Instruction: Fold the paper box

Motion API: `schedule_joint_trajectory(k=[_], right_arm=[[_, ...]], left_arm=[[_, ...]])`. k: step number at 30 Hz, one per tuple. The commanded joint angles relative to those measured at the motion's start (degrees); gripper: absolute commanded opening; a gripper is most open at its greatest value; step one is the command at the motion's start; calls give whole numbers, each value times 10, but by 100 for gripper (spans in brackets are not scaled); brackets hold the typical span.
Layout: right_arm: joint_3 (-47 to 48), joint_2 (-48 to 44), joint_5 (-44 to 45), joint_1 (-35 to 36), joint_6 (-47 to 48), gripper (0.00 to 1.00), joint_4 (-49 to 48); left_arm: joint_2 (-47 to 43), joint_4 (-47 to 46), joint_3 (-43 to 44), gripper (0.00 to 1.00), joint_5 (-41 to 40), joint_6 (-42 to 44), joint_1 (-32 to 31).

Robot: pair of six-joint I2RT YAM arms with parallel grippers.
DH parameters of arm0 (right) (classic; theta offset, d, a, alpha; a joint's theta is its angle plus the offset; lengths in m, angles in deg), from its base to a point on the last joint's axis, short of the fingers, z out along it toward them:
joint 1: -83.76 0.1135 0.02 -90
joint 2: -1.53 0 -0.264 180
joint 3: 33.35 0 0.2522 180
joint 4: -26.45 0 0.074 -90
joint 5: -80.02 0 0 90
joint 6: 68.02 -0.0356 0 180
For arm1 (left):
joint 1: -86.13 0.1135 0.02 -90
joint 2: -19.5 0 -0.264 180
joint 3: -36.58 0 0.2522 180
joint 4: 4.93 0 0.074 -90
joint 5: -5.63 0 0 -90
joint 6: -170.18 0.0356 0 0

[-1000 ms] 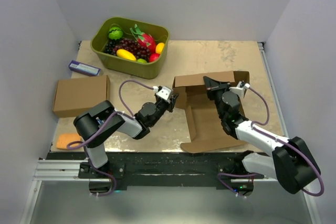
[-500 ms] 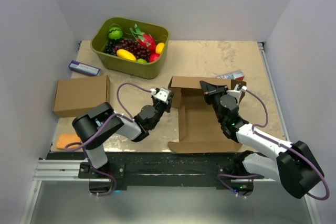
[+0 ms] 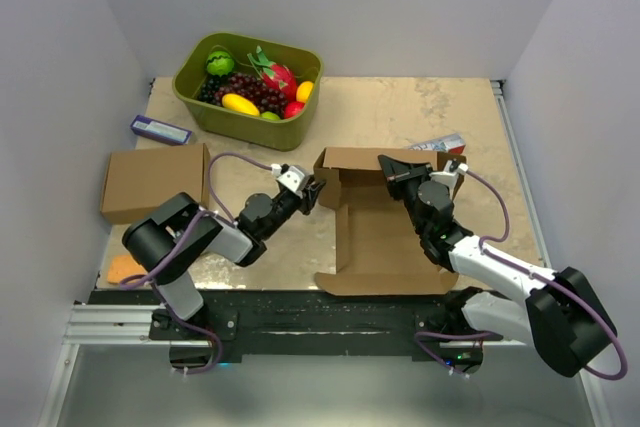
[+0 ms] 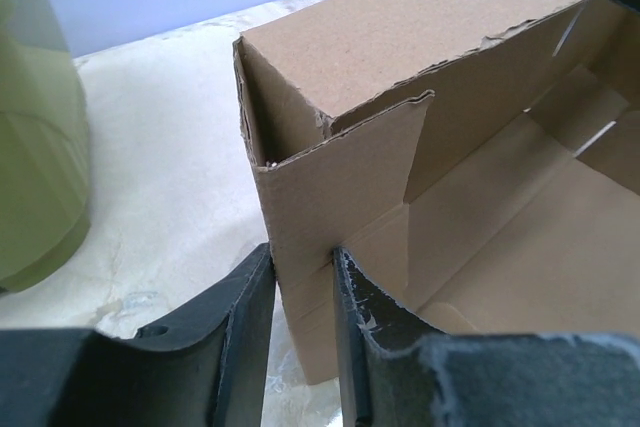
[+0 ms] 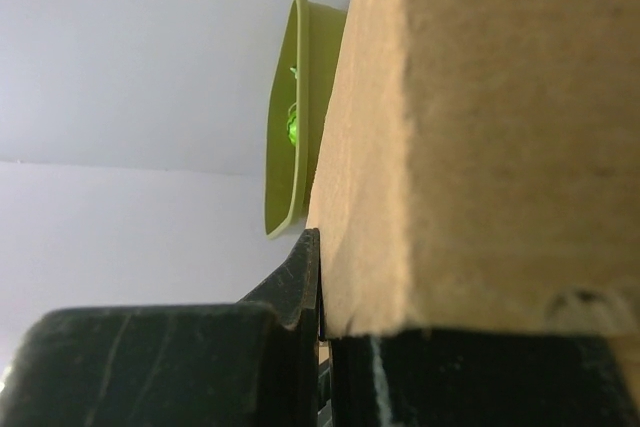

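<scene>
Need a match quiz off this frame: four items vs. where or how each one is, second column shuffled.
Column one
1. green tub of fruit
2. closed cardboard box
3. left gripper
4. right gripper

Column two
A. left side of the table, untouched
B. shut on the paper box, on its far wall
C. far edge of the table
D. partly open around the paper box's left side flap

Pairs: 1-C, 2-A, 3-D, 4-B

Table (image 3: 420, 107) bearing paper box (image 3: 385, 237); tub (image 3: 250, 128)
</scene>
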Motion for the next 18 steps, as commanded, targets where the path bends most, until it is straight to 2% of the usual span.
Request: schedule_joint_trajectory(k=[1, 10, 18], right_arm=[[-11, 18, -65, 21, 31, 0, 75], [-6, 28, -77, 22, 36, 0, 61], [-1, 46, -93, 21, 37, 0, 41]], left_arm=[[-6, -148, 0, 36, 143, -35, 22], [8, -111, 32, 46, 212, -36, 51], [34, -99, 58, 49, 241, -37, 62]])
